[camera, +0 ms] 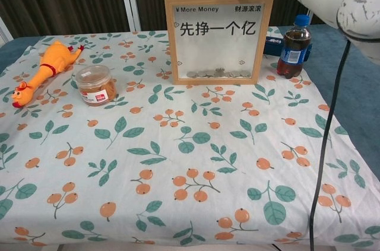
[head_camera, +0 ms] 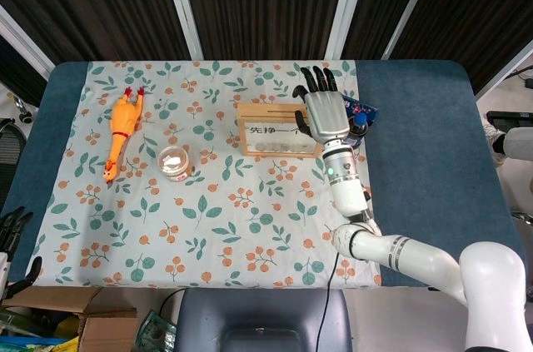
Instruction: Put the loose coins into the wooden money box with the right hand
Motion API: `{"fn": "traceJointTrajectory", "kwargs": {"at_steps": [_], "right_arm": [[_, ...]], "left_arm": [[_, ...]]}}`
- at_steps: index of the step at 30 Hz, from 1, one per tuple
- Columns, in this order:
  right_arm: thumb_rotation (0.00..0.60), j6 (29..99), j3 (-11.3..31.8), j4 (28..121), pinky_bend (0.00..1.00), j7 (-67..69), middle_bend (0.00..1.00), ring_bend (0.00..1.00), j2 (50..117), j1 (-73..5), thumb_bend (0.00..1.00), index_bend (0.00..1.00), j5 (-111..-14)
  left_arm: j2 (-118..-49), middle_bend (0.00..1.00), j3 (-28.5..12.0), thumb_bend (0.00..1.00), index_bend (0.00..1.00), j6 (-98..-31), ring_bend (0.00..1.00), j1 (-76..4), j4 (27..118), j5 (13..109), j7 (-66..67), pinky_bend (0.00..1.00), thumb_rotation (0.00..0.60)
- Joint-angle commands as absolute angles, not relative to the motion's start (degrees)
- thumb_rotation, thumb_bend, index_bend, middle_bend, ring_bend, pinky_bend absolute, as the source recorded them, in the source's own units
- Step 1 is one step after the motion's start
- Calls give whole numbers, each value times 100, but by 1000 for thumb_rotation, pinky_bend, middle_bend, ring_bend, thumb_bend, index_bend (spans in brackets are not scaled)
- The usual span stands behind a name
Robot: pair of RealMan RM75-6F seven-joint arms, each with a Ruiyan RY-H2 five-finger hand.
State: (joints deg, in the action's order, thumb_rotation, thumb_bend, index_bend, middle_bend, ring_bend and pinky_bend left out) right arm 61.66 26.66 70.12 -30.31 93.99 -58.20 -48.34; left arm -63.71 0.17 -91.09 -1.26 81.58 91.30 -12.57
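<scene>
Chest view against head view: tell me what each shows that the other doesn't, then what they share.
Only the chest view shows the coins lying behind the wooden money box's clear front and its "More Money" lettering. Only the head view shows the whole right hand with fingers spread above the box's right end, plus the left hand at the table's left edge. Both show the box, the rubber chicken, the lidded jar and the cola bottle.

Tablecloth [camera: 178, 162] white, green leaves, orange berries. Money box [camera: 218, 36] light wood frame, black lettering. Rubber chicken [camera: 44, 70] orange. Bottle [camera: 293, 48] dark, blue label.
</scene>
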Motion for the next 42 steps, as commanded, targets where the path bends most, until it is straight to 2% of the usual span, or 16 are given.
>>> {"fn": "traceJointTrajectory", "kwargs": {"at_steps": [1, 5, 9, 14, 19, 21, 25, 28, 32, 37, 42], "right_arm": [[600, 6452, 2613, 7642, 0, -2822, 193, 0, 9019, -5569, 608, 496, -5185], [600, 7057, 2361, 9064, 0, -2631, 177, 0, 8128, -4878, 607, 472, -5803], [600, 7618, 1997, 10088, 0, -2615, 136, 0, 7476, -4227, 608, 391, -6288], [600, 8509, 1220, 11094, 0, -2499, 101, 0, 6791, -3162, 605, 276, -7076], [600, 9188, 152, 11310, 0, -2385, 51, 0, 6342, -2067, 534, 159, -7890], [600, 9354, -123, 11179, 0, -2337, 21, 0, 6343, -1754, 489, 110, -8046], [600, 9719, -534, 10614, 0, -2046, 0, 0, 6609, -1110, 448, 73, -8291], [600, 9978, -619, 10176, 0, -1814, 0, 0, 6852, -725, 420, 62, -8322], [600, 10263, -529, 9709, 0, -1230, 0, 0, 7078, -360, 404, 61, -8314], [600, 10215, -449, 9616, 0, -1032, 0, 0, 6941, -262, 402, 68, -8435], [600, 9851, -397, 9704, 0, -1107, 0, 0, 6886, -244, 402, 70, -8316]], "left_arm": [[-6375, 0, 30, 437, 0, -9129, 0, -120, 8173, 9161, -1233, 0, 600], [-6383, 0, 41, 437, 0, -9184, 0, -95, 8196, 9190, -1178, 0, 600], [-6388, 0, 45, 438, 0, -9190, 0, -89, 8202, 9193, -1148, 0, 600], [-6395, 0, 41, 438, 0, -9241, 0, -70, 8210, 9208, -1117, 0, 600], [-6406, 0, 35, 437, 0, -9289, 0, -54, 8214, 9223, -1077, 0, 600], [-6413, 0, 32, 438, 0, -9315, 0, -47, 8211, 9234, -1059, 0, 600], [-6453, 0, 48, 437, 0, -9365, 0, -41, 8195, 9311, -943, 0, 600], [-6512, 0, 49, 438, 0, -9445, 0, -31, 8160, 9383, -809, 0, 600], [-6590, 0, 46, 439, 0, -9486, 0, -12, 8116, 9397, -653, 0, 600], [-6630, 0, 24, 440, 0, -9456, 0, -28, 8114, 9369, -534, 0, 600], [-6664, 0, 37, 440, 0, -9480, 0, -30, 8092, 9418, -471, 0, 600]]}}
